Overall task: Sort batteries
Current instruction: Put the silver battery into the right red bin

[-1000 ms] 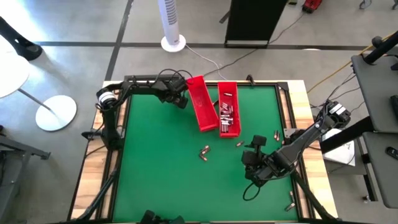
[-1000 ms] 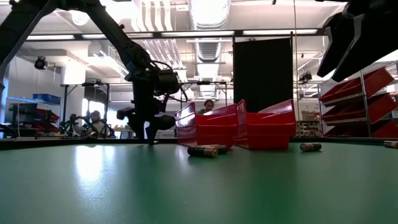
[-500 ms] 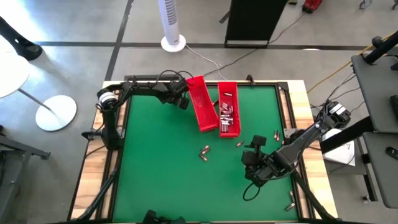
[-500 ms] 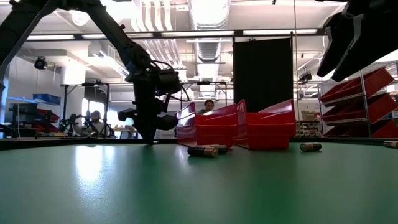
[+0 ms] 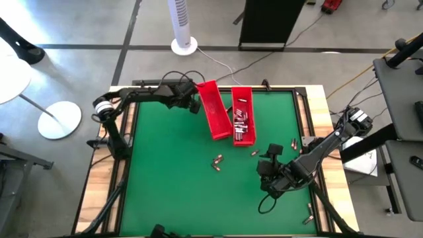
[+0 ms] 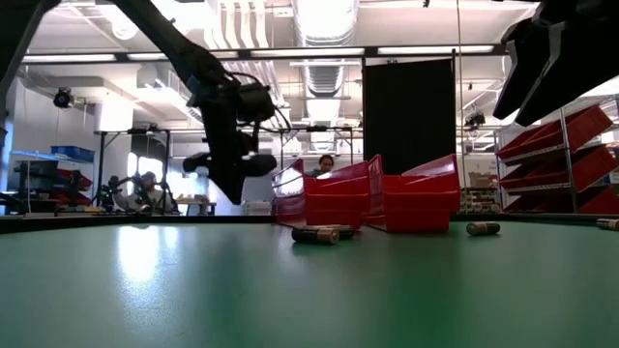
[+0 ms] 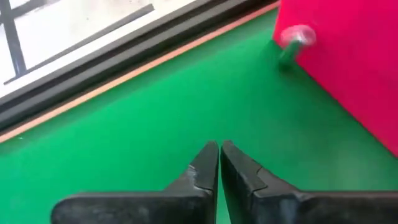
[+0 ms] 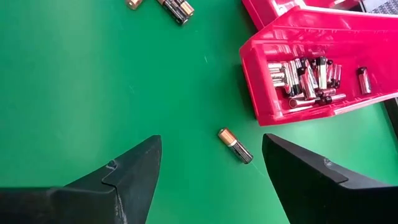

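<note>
A green mat point(image 5: 172, 172) covers the table at the centre of the high view, and two red trays point(image 5: 213, 109) lie side by side on its upper middle. Above the table, at top centre, stands a white tower fan point(image 5: 182, 23) on a round base, with a black cabinet point(image 5: 268, 23) to its right. A white round-footed stand point(image 5: 59, 119) sits at the left edge, and a grey desk point(image 5: 403, 99) fills the right edge.
</note>
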Action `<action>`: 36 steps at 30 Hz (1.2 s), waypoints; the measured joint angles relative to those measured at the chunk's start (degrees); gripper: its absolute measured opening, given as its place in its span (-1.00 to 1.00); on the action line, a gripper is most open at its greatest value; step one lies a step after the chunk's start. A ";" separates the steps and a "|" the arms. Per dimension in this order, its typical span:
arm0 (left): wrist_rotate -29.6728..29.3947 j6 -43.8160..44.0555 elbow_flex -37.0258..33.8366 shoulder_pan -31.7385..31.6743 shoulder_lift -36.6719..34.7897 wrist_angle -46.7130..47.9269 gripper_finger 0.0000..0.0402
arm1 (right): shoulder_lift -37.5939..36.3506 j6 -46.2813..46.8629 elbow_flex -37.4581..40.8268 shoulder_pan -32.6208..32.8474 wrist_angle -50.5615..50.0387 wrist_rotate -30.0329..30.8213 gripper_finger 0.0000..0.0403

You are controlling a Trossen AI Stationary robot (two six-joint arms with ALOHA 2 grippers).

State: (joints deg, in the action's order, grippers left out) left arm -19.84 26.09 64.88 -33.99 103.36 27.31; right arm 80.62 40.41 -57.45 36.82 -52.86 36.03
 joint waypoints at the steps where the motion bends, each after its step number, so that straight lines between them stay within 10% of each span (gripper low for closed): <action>1: -0.01 -0.12 -0.33 0.15 -0.83 0.14 -0.99 | 0.00 -0.02 0.00 0.00 0.03 0.00 0.34; 18: -0.63 4.55 -4.76 1.68 -6.96 -6.51 -0.96 | 0.00 -0.69 0.00 -0.11 2.38 0.09 0.27; 36: 2.79 11.16 -3.95 -0.34 2.27 -12.98 -0.18 | 0.00 -0.60 0.00 -0.11 2.54 0.07 0.29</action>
State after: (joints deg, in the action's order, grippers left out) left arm -17.04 37.26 60.94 -34.33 105.63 14.33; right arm 80.62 39.81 -57.45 36.71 -50.32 36.10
